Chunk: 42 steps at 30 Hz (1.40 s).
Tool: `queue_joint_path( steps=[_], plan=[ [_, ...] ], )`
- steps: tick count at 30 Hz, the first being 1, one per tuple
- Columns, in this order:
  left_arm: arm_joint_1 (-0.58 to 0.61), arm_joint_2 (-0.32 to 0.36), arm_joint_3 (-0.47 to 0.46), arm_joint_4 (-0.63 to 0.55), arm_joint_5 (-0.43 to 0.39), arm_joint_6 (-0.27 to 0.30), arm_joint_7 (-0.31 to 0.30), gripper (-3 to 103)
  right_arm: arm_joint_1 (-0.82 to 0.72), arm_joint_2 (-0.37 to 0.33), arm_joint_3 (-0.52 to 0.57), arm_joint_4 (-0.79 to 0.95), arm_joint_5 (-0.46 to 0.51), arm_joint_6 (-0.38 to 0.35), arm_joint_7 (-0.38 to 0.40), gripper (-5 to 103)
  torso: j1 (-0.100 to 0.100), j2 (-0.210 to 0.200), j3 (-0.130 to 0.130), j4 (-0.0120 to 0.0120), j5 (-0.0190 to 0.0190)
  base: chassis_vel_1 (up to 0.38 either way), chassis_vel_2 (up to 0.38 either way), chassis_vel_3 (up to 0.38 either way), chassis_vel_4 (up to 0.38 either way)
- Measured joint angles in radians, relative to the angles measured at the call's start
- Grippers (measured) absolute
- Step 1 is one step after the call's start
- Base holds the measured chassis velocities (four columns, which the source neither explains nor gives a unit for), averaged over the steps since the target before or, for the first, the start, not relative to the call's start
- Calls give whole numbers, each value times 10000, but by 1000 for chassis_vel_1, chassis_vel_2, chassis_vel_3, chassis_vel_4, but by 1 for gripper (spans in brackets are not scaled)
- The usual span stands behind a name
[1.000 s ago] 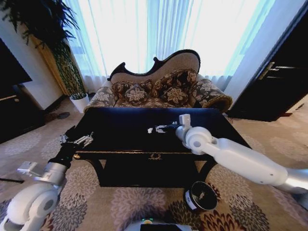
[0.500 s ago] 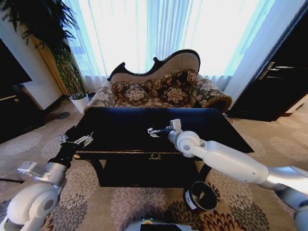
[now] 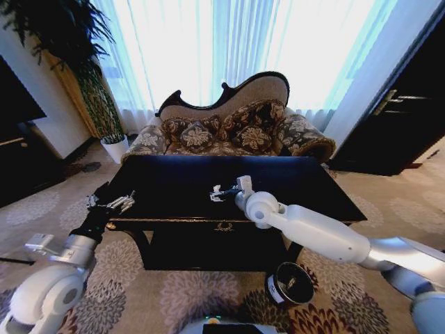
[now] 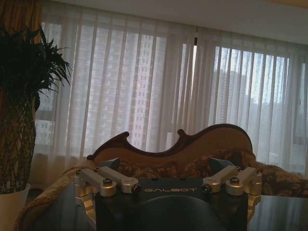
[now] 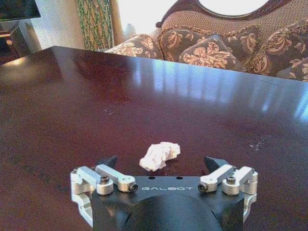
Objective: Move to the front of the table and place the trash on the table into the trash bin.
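Two grippers to report, so starting with the right gripper (image 3: 217, 193): reached out over the middle of the table (image 3: 174, 177) and hovering low above the dark glossy top. Jaws spread wide, nothing clamped in them. Going by the right wrist view, got the white crumpled tissue wad (image 5: 160, 156) lying on the tabletop right in the gap between the two fingertips, and as far as can be told touching neither one. Also spotted a tiny white scrap (image 5: 260, 142) on the wood, a little apart from the wad and nearer the sofa (image 3: 229, 129). Can't honestly make out any other bits of trash, too small and partly hidden behind the arm in the head view. Over to the left gripper (image 3: 111, 205): parked at roughly 8 o'clock from the table's centre, just off the left front corner and well above the gold edge trim. Jaws wide open there too, totally empty, pointed toward the sofa and the curtains. As for the trash bin (image 3: 290, 284), sitting on the patterned carpet at about 5 o'clock from the table's centre, in front of the table and below the right arm, mouth open. Sofa straight back at 12 o'clock behind the table, potted plant (image 3: 104, 104) off at 10 o'clock.
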Motion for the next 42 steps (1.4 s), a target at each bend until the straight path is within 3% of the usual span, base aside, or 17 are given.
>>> queue_joint_path(
  steps=[5,8,13,18,20,24,26,29,39,42],
  plan=[
    [0,0,0,0,0,0,1,100,-5,62,-21,-71,-99,11,-39,88,0,0,0,0,0,0,0,0,0],
    [0,0,0,0,0,0,0,100,-30,78,-21,-78,-126,31,-63,72,0,0,0,0,0,0,0,0,0],
    [0,0,0,0,0,0,0,100,-51,72,-22,-79,-131,39,-73,61,0,0,0,0,0,0,0,0,0],
    [0,0,0,0,0,0,0,100,-79,2,13,-9,-145,63,-150,34,0,0,0,-1,1,0,0,0,0],
    [0,0,0,0,0,0,0,100,-81,-17,19,9,-146,65,-158,34,0,0,0,-1,1,0,0,0,0],
    [0,0,0,0,0,0,0,100,-82,-127,72,79,-139,70,-174,13,0,0,0,-1,1,0,0,0,0],
    [0,0,0,0,0,0,0,100,-83,-163,94,121,-124,73,-174,13,0,0,0,0,1,0,0,0,0],
    [0,0,0,0,0,0,0,100,-152,-231,186,281,-31,83,-126,1,0,0,0,0,1,0,0,0,0],
    [0,0,0,0,0,0,0,100,-453,-669,694,632,54,97,-111,0,1,-1,0,0,2,0,0,0,0],
    [0,0,0,0,0,0,0,100,-777,-1109,1193,1005,-88,97,-222,0,0,0,0,-1,1,0,0,0,0]
  ],
)
